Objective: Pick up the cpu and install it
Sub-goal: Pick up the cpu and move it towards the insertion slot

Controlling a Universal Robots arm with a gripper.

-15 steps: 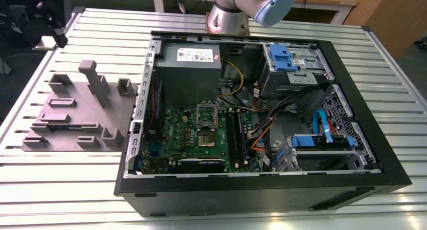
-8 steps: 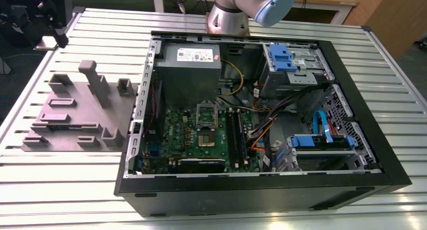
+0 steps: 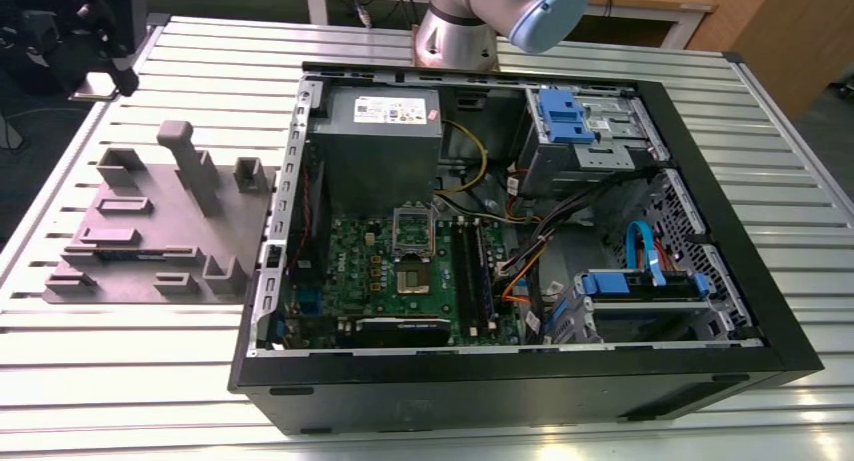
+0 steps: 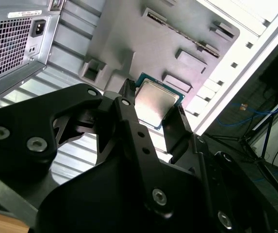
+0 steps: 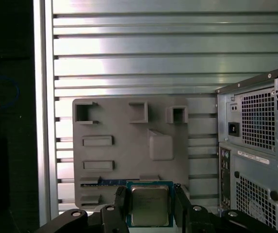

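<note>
The black two-fingered gripper [image 5: 150, 200] was clamped on the cpu [image 5: 150, 206], a small flat square chip with a silvery metal top and a thin green-blue rim. One finger [image 5: 121, 199] pressed on each of two opposite edges. In both wrist views the chip [image 4: 157, 102] sat between the fingers, its metal face towards the cameras. Behind it lay the grey moulded fixture plate [image 5: 129, 141] with its raised blocks and pockets, on the ribbed aluminium tabletop [image 5: 129, 63]. In the exterior view that plate [image 3: 147, 231] lay on the tabletop, just beside the open black computer tower case [image 3: 534, 381], on the exterior view's left. Inside the case lay a green motherboard [image 3: 367, 251].
</note>
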